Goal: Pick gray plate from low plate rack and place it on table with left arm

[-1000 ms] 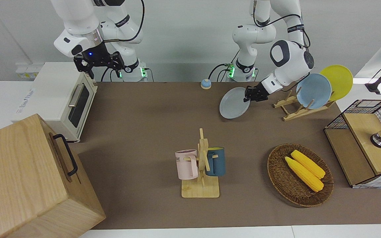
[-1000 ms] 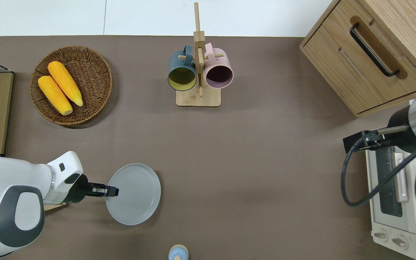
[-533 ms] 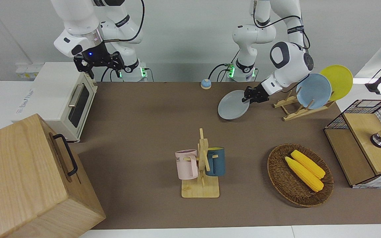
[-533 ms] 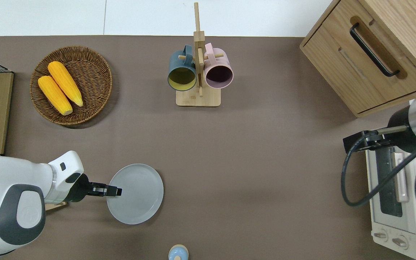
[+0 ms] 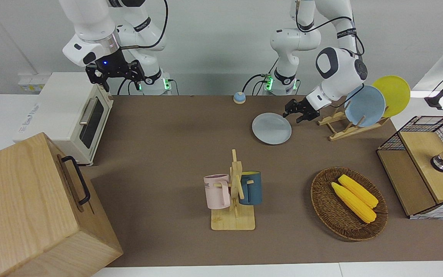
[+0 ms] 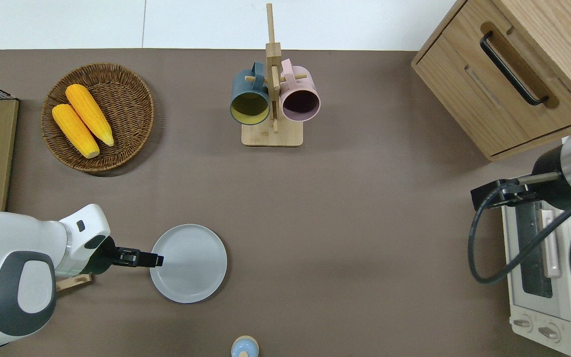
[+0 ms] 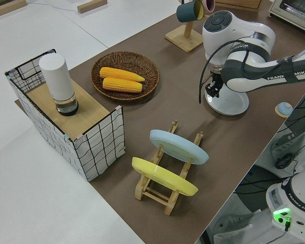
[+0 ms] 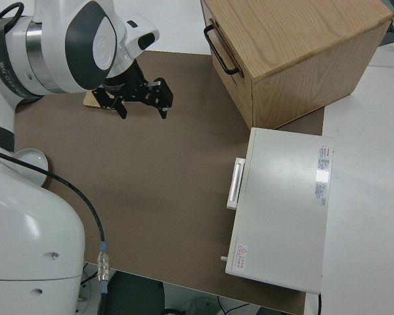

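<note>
Wicker basket (image 5: 323, 207) holds two corn cobs (image 5: 354, 197); gray plate (image 5: 272, 128) lies bare

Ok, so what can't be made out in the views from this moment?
- Left side view: the gray plate is partly hidden by the left arm's body.
- Overhead view: the low plate rack is almost wholly covered by the left arm; only a slat end shows.
- Overhead view: the left gripper overlaps the plate's rim, so contact or clearance cannot be told.
</note>
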